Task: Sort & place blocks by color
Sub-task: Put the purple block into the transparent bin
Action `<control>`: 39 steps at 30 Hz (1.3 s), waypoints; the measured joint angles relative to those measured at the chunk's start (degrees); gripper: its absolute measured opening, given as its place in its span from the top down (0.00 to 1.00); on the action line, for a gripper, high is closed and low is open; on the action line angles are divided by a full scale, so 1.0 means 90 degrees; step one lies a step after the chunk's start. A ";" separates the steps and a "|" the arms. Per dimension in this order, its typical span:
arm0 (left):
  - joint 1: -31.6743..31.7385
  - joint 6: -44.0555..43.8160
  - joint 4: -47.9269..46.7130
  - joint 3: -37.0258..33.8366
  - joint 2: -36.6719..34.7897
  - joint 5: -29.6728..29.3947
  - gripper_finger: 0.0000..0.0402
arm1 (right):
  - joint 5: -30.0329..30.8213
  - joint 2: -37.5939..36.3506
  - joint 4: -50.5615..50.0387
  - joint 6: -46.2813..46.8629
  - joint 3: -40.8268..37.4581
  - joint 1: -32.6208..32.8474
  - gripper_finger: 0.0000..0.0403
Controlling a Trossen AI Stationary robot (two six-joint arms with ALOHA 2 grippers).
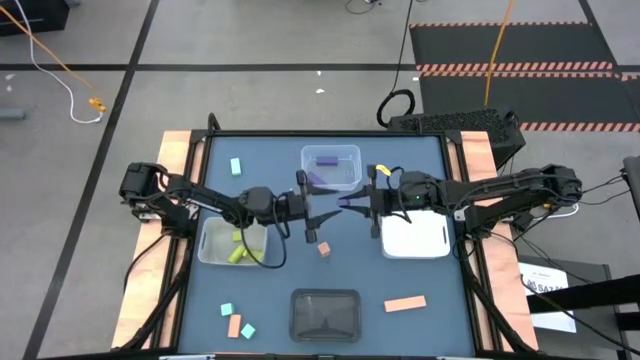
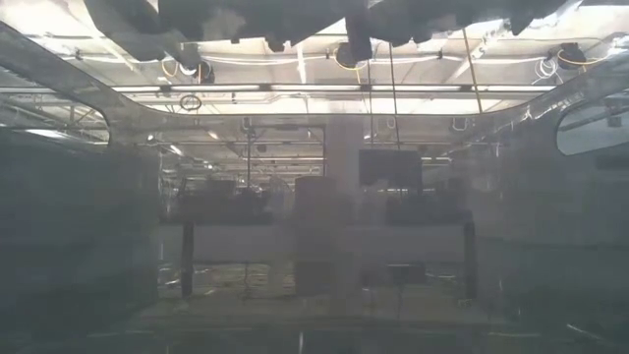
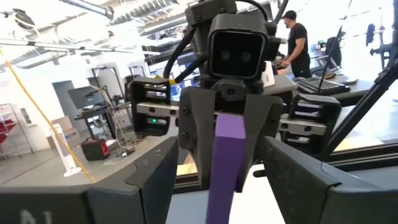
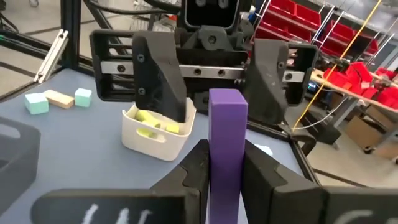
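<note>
A purple bar (image 4: 227, 124) is held up in the air above the table's middle, between the two grippers. My right gripper (image 4: 227, 155) is shut on it and also shows in the high view (image 1: 352, 203). My left gripper (image 3: 221, 158) faces it from the table's left (image 1: 312, 210). It is open, with its fingers standing on either side of the bar and a gap on each side. Other blocks lie on the table: a cyan one (image 1: 236, 166), a salmon cube (image 1: 324, 249), a salmon bar (image 1: 405, 303) and three small ones (image 1: 238, 322). My right gripper pinches the purple bar between its two fingers (image 4: 196, 165) below the bar's top end. It comes in level from the table's right, fingers lying across the bar. The bar is lifted clear and stands upright between the grippers.
A clear tray (image 1: 330, 155) at the far middle holds purple blocks. A translucent tray (image 1: 208, 250) on the left holds yellow-green blocks. A white tray (image 1: 413, 240) lies under my right arm and a black tray (image 1: 324, 313) at the near edge. A person stands in the room beyond (image 3: 298, 37).
</note>
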 joint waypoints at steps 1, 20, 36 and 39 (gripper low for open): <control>0.0000 0.0014 0.0000 0.0000 0.0000 0.0005 0.44 | -0.0002 0.0000 0.0003 0.0000 0.0000 0.0000 0.88; 0.0342 0.0063 -0.0005 0.0000 0.0000 0.0772 0.62 | 0.0005 0.0716 0.1044 -0.0318 -0.0002 -0.0005 0.88; 0.0504 -0.0138 -0.0047 0.0000 0.0012 0.0757 0.86 | 0.0445 0.0749 0.0575 0.0673 0.0007 -0.0010 0.76; 0.0670 -0.0260 0.0002 0.0000 0.0010 0.0720 0.86 | 0.0983 0.0543 -0.0210 0.0709 0.0006 -0.0010 0.67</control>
